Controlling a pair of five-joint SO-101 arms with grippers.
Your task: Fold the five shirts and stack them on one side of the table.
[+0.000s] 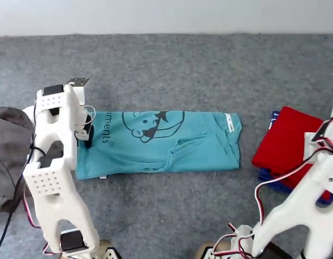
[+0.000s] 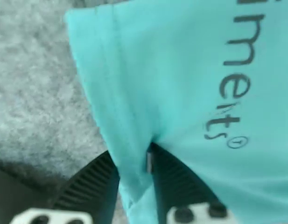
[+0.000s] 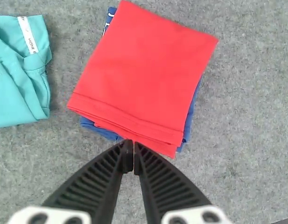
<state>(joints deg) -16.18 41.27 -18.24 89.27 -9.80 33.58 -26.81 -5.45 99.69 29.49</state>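
— At the middle of the table (image 1: 155,59), the teal shirt (image 1: 161,141) lies folded lengthwise; our left gripper (image 2: 130,154) pinches its edge.
— Our right gripper (image 3: 129,144), closed on nothing, hovers by the red shirt (image 3: 144,74). We risk that thin pinch slipping.

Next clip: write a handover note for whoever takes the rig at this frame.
The left gripper is shut on the end hem of the teal shirt. The right gripper is shut and empty, at the edge of the red shirt.
The teal shirt lies in the middle, folded into a long strip. The red shirt sits folded on the blue shirt. A grey garment lies heaped by the left arm.
Done: two stacked. Left: finish folding teal, stack it, then the grey garment.
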